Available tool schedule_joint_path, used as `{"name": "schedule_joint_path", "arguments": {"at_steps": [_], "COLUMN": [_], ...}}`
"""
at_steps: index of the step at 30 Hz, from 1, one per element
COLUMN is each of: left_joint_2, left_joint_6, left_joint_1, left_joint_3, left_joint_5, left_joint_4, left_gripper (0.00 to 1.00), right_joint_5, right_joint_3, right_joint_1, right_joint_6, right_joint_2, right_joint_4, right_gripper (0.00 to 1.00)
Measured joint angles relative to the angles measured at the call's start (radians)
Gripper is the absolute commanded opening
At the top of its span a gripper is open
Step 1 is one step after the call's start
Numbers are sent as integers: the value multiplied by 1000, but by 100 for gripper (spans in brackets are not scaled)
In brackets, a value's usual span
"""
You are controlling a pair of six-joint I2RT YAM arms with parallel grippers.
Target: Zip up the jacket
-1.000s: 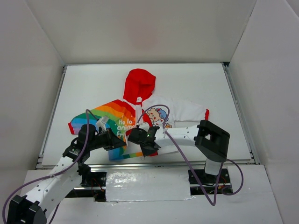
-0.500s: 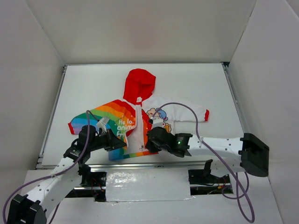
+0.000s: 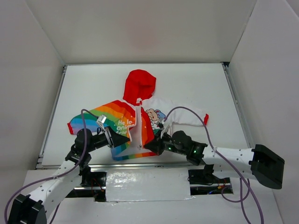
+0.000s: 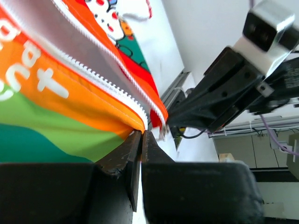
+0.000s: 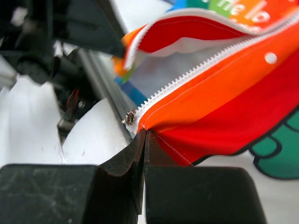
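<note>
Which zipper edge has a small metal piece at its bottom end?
The jacket edge pinched by the right gripper: a metal piece sits right by its fingers. The edge held by the left gripper shows only white teeth.

One jacket, one table and two grippers, left gripper and right gripper, are counted.

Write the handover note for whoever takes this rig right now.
Left claw: shut on the jacket, bottom corner of the rainbow half.
Right claw: shut on the bottom corner of the other half, beside the zipper end.
Jacket lies on the table, hood far from the arms, hem lifted.
Done: both corners gripped. To do: join the zipper ends, zip up.
</note>
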Motion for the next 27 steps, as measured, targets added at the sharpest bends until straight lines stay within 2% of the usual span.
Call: {"name": "schedule_joint_path", "arguments": {"at_steps": [3, 6, 9, 14, 18, 22, 27], "left_joint_2": [31, 57, 65, 74, 71, 54, -2], "left_joint_6": [-5, -3, 2, 6, 25, 39, 55], "left_joint_1": [0, 0, -2, -2, -5, -6, -6], "left_joint_3": [-3, -3, -3, 5, 14, 29, 46], "left_joint_5": [7, 5, -6, -24, -43, -55, -68], "left_joint_4": [74, 90, 80, 59, 27, -21, -55], "left_gripper": [0, 0, 0, 0, 0, 0, 0], "right_joint_5": [-75, -86, -37, 140, 220, 233, 189], "right_joint_3": [-100, -129, -99, -45, -26, -22, -35], "right_joint_1": [0, 0, 2, 9, 10, 10, 8], "right_joint_6": [-79, -154, -243, -360, -442, -494, -471], "right_joint_2": [-39, -63, -46, 21, 34, 29, 15], "right_joint_4": [155, 208, 213, 246, 316, 430, 538], "right_gripper": [0, 0, 0, 0, 0, 0, 0]}}
